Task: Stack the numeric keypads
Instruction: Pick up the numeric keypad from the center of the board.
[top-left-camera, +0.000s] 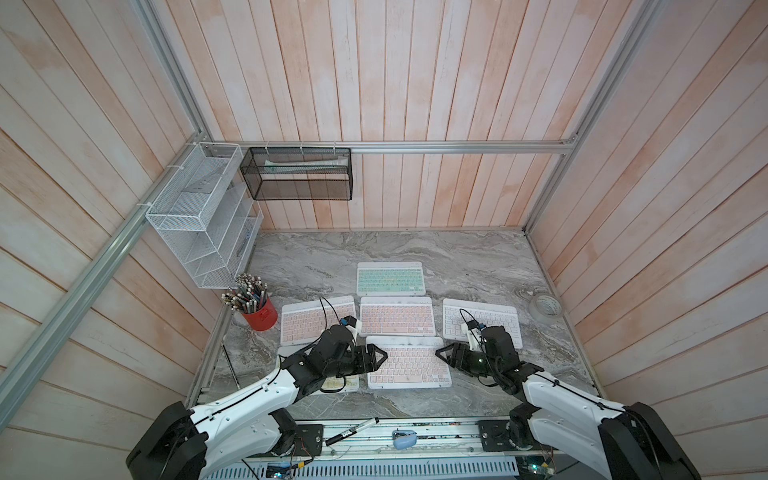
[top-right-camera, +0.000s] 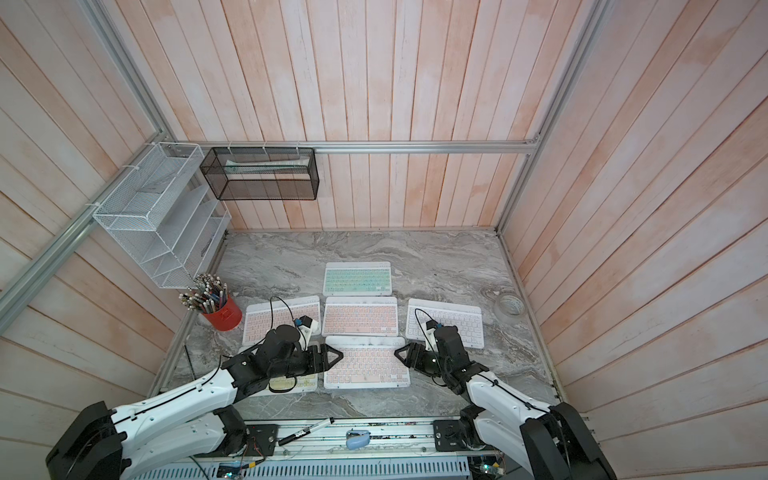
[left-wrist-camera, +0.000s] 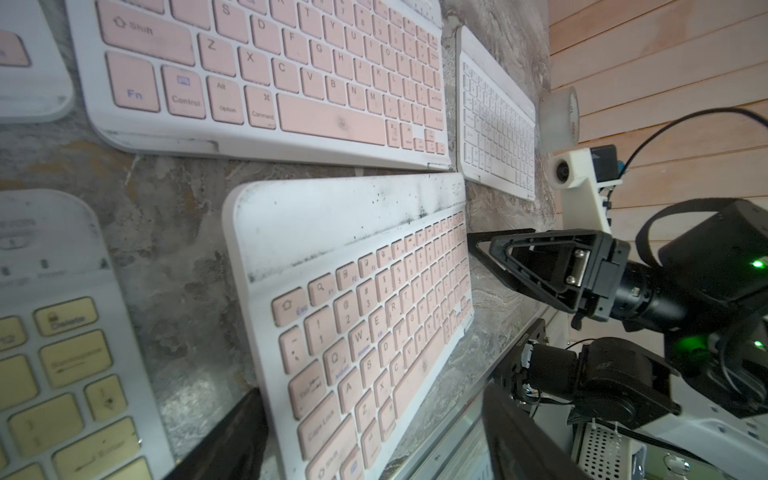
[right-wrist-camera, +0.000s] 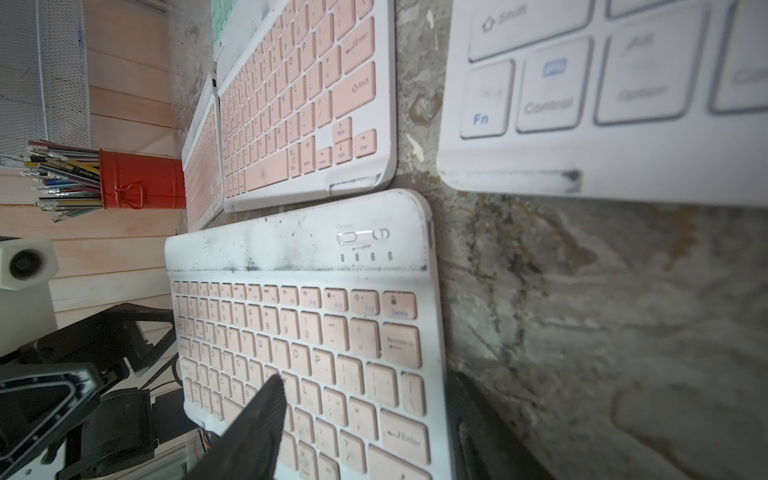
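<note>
On the grey marble-patterned tabletop (top-left-camera: 457, 257) we see six slim white-framed keypads, all lying flat and unstacked. The pink-keyed rectangular keypad (top-left-camera: 409, 365) at 6 o'clock has the left gripper (top-left-camera: 383, 356) at its 9 o'clock short edge and the right gripper (top-left-camera: 438, 353) at its 3 o'clock short edge. In both wrist views the jaws stand parted wide, the right pair with the keypad's edge in the gap, the left pair still above the edge. The right gripper's upper finger (right-wrist-camera: 257, 419) is over the keys, and neither gripper pinches anything yet. A second pink-keyed keypad (top-left-camera: 397, 318) lies at the centre and a third pink-keyed keypad (top-left-camera: 299, 324) at 9 o'clock. The mint-green-keyed keypad (top-left-camera: 390, 279) is at 12, the white-keyed keypad (top-left-camera: 498, 316) at 3, and the yellow-keyed keypad (top-left-camera: 343, 382), half hidden under the left arm (top-left-camera: 249, 399), at 7 o'clock.
</note>
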